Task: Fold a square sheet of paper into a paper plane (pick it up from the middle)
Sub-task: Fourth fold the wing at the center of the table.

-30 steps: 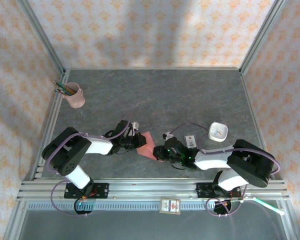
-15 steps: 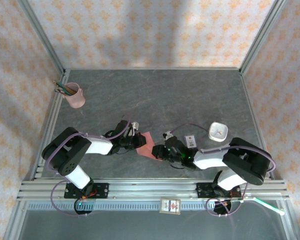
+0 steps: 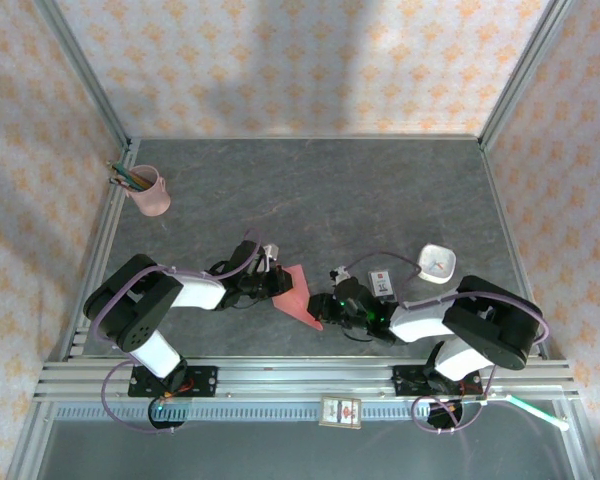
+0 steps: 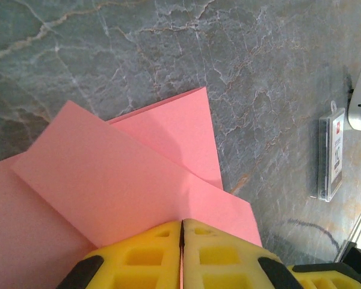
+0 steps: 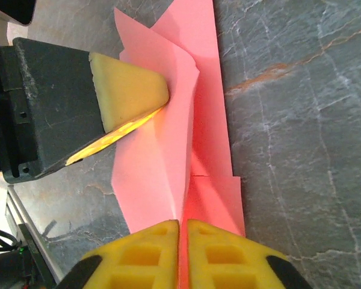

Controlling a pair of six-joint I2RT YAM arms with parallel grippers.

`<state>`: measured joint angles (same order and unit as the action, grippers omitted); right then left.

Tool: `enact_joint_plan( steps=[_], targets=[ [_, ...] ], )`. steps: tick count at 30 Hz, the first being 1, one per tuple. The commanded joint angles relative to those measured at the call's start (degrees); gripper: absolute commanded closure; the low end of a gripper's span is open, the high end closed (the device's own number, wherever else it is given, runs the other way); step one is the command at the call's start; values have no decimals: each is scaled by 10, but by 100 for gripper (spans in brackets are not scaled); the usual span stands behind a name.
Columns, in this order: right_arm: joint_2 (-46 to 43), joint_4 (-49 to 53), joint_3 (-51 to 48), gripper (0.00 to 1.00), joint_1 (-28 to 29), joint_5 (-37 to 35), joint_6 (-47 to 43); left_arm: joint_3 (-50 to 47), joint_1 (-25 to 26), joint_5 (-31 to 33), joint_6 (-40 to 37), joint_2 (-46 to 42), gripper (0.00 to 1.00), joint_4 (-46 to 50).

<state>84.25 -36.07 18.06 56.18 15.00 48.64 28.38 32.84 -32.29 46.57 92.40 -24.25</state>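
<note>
Nearest the arm bases, the right gripper (image 3: 326, 310) and the left gripper (image 3: 276, 284) meet low over the desk (image 3: 380, 200), with the salmon-pink sheet of paper (image 3: 296, 293) lying between them. From above, the fingertips are too small and too shadowed by the wrists to make out. Right wrist view: the right gripper (image 5: 183, 241) has its jaws pressed together on the near edge of the sheet of paper (image 5: 162, 156), which is creased into overlapping flaps. The yellow pads hide the pinched strip, and the left gripper clamps a flap farther along. Left wrist view: the left gripper (image 4: 182, 241) has its jaws shut to a thin seam on the sheet, whose lower-left part is cut off by the frame. Farther right lie a small clear-cased card (image 3: 381, 281) and a white box (image 3: 436, 263); a pink pencil cup (image 3: 151, 192) stands at the far left
</note>
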Motion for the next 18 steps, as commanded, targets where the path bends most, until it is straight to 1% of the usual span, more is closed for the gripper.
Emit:
enact_joint_plan(
  steps=[1,3,10,14,18],
  targets=[
    [-1,-9,8,84,-4,-11,-5,-6,-5,15,-14,3,88,21],
    [4,-9,16,83,-3,-11,-4,-6,-4,15,-16,3,88,23],
    [29,-10,43,82,-3,1,-14,-4,-5,13,-17,4,88,25],
    [42,-13,48,86,-4,10,-13,-5,-5,15,-19,0,88,29],
    [37,-18,41,93,-4,12,-8,-4,-5,24,-27,-2,88,38]
  ],
)
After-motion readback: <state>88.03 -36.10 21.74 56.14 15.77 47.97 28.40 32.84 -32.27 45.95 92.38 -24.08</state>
